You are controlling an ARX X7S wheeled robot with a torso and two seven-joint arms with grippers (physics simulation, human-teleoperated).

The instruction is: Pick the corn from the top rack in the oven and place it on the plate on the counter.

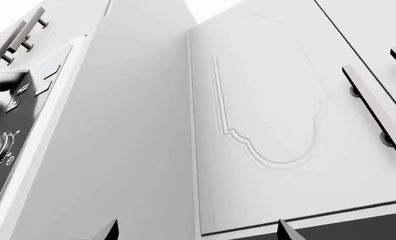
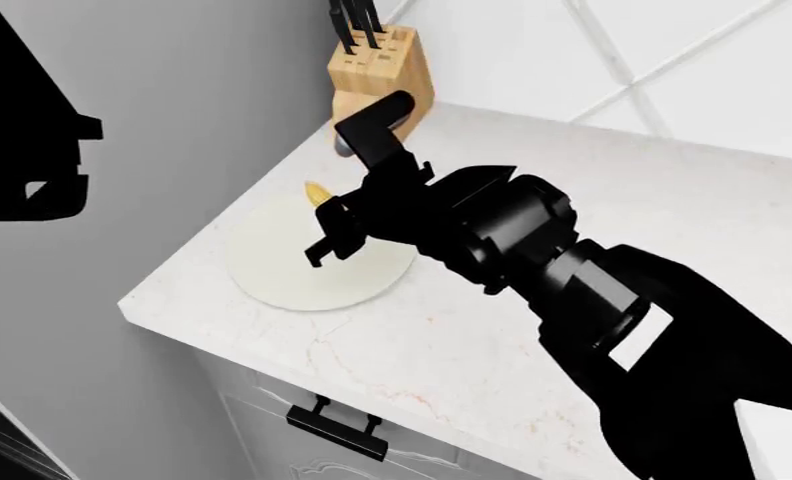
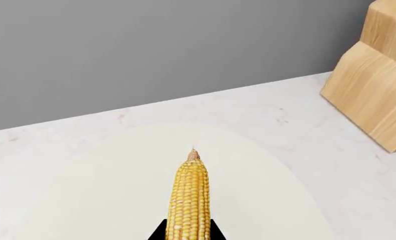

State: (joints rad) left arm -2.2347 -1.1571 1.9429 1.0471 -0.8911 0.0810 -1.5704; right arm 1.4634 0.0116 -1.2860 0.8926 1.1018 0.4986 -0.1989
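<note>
The right gripper (image 2: 327,232) is clamped on the corn (image 3: 188,197), holding it over the cream plate (image 2: 279,262) near the left edge of the counter (image 2: 530,330). The cob's tapered tip points toward the grey wall. A wooden knife block (image 2: 380,75) stands beyond the plate. The left gripper (image 1: 196,231) faces white cabinet doors (image 1: 285,115), its 2 fingertips spread apart with nothing between them.

Head view: down over the plate (image 2: 309,270). Right wrist: close above that same plate (image 3: 84,190), facing the grey wall. Left wrist: up along cabinet doors (image 1: 271,115).
</note>
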